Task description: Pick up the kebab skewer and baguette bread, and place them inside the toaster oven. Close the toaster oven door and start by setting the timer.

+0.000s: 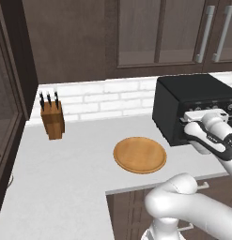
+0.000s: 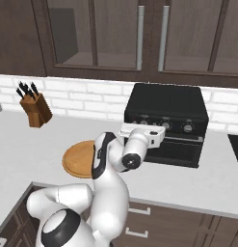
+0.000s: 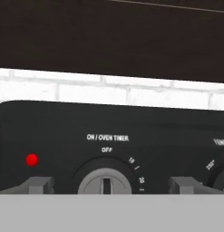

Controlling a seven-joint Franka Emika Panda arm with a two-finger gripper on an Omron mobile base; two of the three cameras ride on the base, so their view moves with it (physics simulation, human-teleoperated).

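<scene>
1. Wide open, my claw is right up at the front of the toaster oven, one fingertip on each side of the timer knob, with room between.
2. That knob points to OFF. A red light glows past my left tip.
3. Below my claw, the toaster oven door looks shut.
4. Off to the left, well apart, the wooden plate sits near the counter edge.
5. Another knob on the right is cut off.
6. I cannot see the skewer or bread.
</scene>
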